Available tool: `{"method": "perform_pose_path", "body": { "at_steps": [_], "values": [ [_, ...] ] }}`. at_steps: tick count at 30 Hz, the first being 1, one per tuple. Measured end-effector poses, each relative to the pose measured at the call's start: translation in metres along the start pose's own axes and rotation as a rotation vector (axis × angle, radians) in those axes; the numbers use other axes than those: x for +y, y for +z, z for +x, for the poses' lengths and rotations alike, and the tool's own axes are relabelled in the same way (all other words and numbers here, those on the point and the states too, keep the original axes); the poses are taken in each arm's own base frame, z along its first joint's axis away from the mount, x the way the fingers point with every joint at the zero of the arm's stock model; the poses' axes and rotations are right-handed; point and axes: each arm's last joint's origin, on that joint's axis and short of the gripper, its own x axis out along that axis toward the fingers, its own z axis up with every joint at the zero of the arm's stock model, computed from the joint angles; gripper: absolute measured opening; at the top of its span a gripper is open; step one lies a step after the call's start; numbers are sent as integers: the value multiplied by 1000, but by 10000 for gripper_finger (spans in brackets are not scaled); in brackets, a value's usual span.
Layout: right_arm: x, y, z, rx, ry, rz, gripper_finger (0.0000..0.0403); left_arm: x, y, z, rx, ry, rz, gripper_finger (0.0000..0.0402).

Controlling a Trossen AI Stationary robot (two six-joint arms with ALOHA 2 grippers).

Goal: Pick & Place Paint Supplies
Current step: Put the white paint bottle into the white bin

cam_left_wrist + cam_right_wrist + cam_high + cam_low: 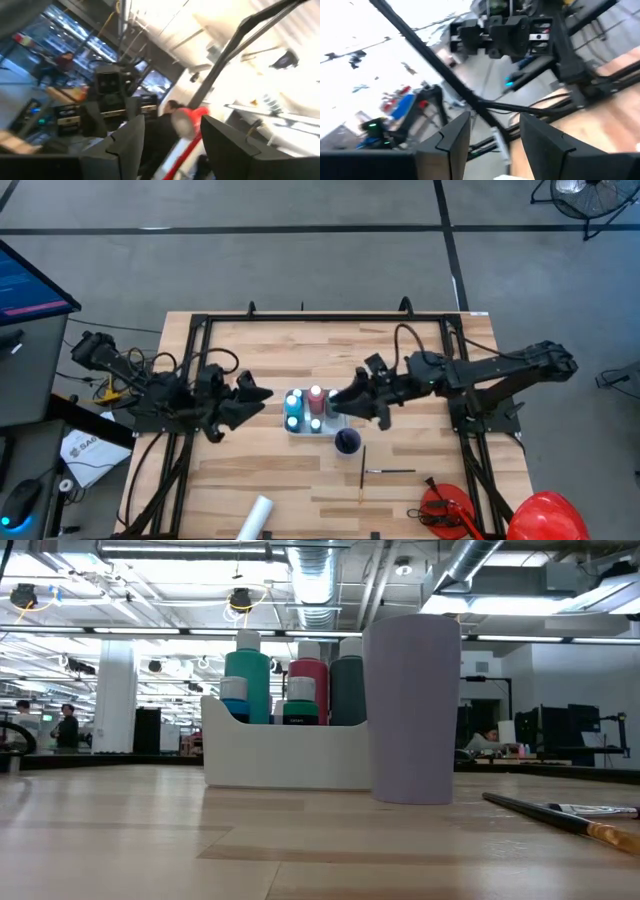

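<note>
Caddy: a white caddy [285, 755] stands mid-table holding upright bottles, a teal bottle [247, 680], a red bottle [308, 685] and a grey-green bottle [347, 688]. Upright and packed together, they brace each other and stay put.
Cup: a lavender cup [412, 710] sits just beside the caddy; from above it reads dark inside, likely the brush holder.
Brushes: two thin brushes [363, 471] lie flat on the wood near the cup, apart from it, so they are not yet put away.
Stray tube: a white tube [256, 517] lies on its side near the table's front edge, well apart from the caddy.
Left gripper: left gripper [256, 397] hovers high up beside the caddy's left side; its wrist view shows fingers [131, 145] parted with nothing between them.
Right gripper: right gripper [343, 399] hovers high up at the caddy's right side, fingers [455, 140] likewise apart and empty.
Height: both wrist views tilt up into the room, and both grippers hang high above the table.
Judgement: the brushes and the stray tube look like the remaining work.
</note>
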Motion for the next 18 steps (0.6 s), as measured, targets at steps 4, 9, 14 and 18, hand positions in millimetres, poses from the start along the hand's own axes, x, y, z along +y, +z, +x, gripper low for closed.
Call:
{"method": "perform_pose_path", "body": {
  "at_steps": [4, 9, 14, 18],
  "values": [
    [13, 10, -16, -26, 62, 1, 163, -17, 13, 16, -35, -53, -41, 171],
    [28, 25, -41, -57, 154, -30, 164, -33, 20, 38, -35, -85, -53, 151],
    [40, 36, -65, -92, 217, -41, 165, -40, 5, 53, 174, -63, -179, 133],
    [42, 40, -79, -81, 196, -40, 167, -50, -18, 57, 328, 21, -296, 118]
  ]
}}
